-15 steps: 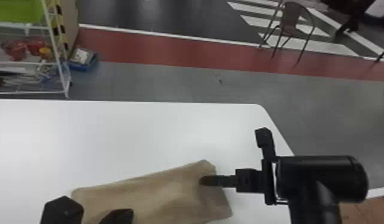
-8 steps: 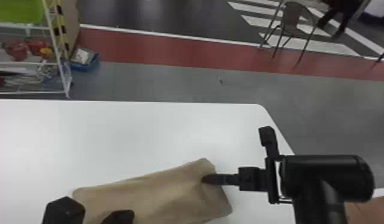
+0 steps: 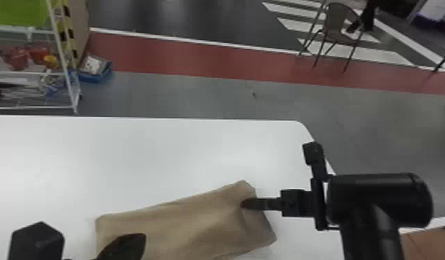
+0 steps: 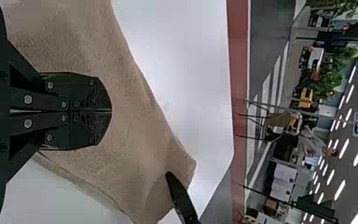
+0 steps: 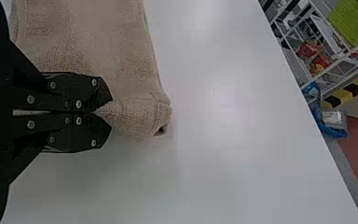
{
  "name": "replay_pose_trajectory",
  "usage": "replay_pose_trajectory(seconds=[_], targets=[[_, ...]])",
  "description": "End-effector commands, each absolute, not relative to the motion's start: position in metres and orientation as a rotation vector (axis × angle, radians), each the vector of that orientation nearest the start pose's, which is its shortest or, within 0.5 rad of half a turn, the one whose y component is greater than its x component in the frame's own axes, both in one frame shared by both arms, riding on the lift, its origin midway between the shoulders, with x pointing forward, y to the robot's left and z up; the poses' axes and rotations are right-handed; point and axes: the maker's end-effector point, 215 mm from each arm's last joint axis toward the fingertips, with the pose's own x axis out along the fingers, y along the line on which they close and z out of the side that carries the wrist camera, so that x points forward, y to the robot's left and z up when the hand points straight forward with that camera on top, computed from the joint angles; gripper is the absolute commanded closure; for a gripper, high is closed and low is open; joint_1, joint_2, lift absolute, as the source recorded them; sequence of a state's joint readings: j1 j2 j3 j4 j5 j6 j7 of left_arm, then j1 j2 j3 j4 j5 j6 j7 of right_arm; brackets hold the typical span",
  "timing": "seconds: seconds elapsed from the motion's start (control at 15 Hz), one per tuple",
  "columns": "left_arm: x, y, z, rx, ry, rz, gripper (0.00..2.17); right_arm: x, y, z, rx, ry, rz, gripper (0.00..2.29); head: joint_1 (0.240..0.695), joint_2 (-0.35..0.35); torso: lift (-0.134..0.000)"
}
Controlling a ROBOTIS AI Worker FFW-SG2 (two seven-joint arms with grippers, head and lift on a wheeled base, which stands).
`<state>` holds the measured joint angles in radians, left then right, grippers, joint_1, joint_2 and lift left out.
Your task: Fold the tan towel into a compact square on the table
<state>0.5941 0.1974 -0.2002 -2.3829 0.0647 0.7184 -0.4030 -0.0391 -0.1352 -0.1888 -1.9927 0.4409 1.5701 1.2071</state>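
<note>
White-framed shelving (image 3: 75, 93) stands at the far left, beyond the table (image 3: 128, 155), with a blue box (image 3: 95, 76) on the floor just beside it. Next, at the head view's near edge, my left pincer (image 3: 128, 242) lies over part of the towel, its fingers pressed flat together; whether they touch the cloth, I cannot tell. The tan towel (image 3: 190, 224) lies on the table as a folded, slanting oblong. At its right end, my right pincer (image 3: 246, 204) pinches a gathered bit of cloth. Farther right, a chair (image 3: 337, 24) stands beyond the table.
</note>
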Motion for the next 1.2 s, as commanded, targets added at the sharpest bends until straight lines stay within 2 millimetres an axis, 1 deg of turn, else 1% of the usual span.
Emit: replay_pose_trajectory(seconds=[0.0,0.13,0.27,0.4,0.53,0.67,0.73,0.87,1.13], targets=[[0.329,0.070,-0.397,-0.048,0.545,-0.660,1.79,0.424,-0.258,-0.427,0.363,1.020,0.436,1.54,0.695,-0.297,-0.123],[0.331,0.079,-0.402,-0.047,0.564,-0.644,1.79,0.430,-0.253,-0.415,0.355,0.996,0.458,1.54,0.695,-0.289,-0.123],[0.329,0.077,-0.408,-0.052,0.579,-0.654,1.80,0.435,-0.238,-0.392,0.326,0.945,0.508,1.54,0.695,-0.261,-0.123],[0.326,0.080,-0.424,-0.056,0.622,-0.646,1.80,0.438,-0.223,-0.369,0.301,0.896,0.557,1.54,0.695,-0.243,-0.123],[0.327,0.080,-0.433,-0.043,0.643,-0.644,1.80,0.444,-0.216,-0.345,0.279,0.845,0.595,1.54,0.695,-0.224,-0.123],[0.326,0.080,-0.440,-0.032,0.659,-0.641,1.84,0.446,-0.212,-0.333,0.264,0.819,0.615,1.54,0.695,-0.204,-0.123],[0.325,0.079,-0.441,-0.034,0.660,-0.641,1.85,0.445,-0.205,-0.331,0.255,0.817,0.629,1.54,0.695,-0.199,-0.123],[0.323,0.075,-0.442,-0.037,0.665,-0.647,1.85,0.441,-0.192,-0.334,0.242,0.829,0.656,1.54,0.695,-0.192,-0.123],[0.316,0.065,-0.446,-0.045,0.678,-0.665,1.85,0.430,-0.150,-0.341,0.193,0.853,0.720,1.54,0.695,-0.164,-0.123]])
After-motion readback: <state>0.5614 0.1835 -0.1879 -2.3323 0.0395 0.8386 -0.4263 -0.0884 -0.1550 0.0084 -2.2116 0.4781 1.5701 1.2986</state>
